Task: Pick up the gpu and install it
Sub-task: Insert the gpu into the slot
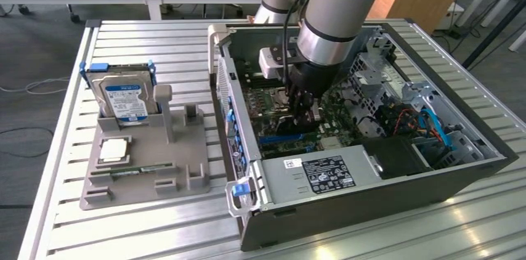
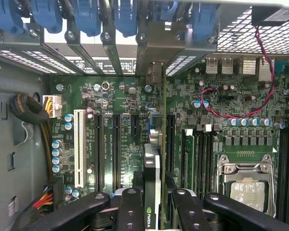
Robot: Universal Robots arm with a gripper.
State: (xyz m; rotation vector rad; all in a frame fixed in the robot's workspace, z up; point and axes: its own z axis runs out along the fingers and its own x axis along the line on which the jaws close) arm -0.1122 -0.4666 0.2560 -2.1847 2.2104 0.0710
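Slatted metal table [image 1: 123,38] under everything, wooden desks along the back. Farthest from the gripper [image 1: 302,109], toward the exterior view's left: grey parts holder [image 1: 144,177] carrying an upright hard drive [image 1: 125,98], a processor chip [image 1: 113,149] lying flat and a slim RAM stick [image 1: 132,170], all well apart from the gripper. Next across, open computer case [image 1: 370,211] lying on its side, arm reaching down into it, gripper low over the motherboard [image 2: 120,106]. Seen from the wrist: white expansion slot [image 2: 79,147] and black slots [image 2: 116,149] off to one side of the gripper, processor socket [image 2: 245,180] off to the other, blue bracket clips [image 2: 86,17] ahead at the case's rear wall. Jaws part-closed and clamped on the gpu [image 2: 152,163], fingers [image 2: 130,207] pressing both faces, card standing on edge directly below the gripper and running forward toward the rear bracket opening. Pick-up evidently done; installing in hand. Apparently lined up along one of the long slots. Contact edge already down in the slot or just above it: cannot tell. Judged needs for seating: card kept upright and parallel to the slot, bracket end meeting its gap in the rear wall, pressure straight down and even along the length, no twist. Beyond the gripper toward the exterior view's right: power supply [image 1: 321,174] near, blue cables [image 1: 427,127] farther off.
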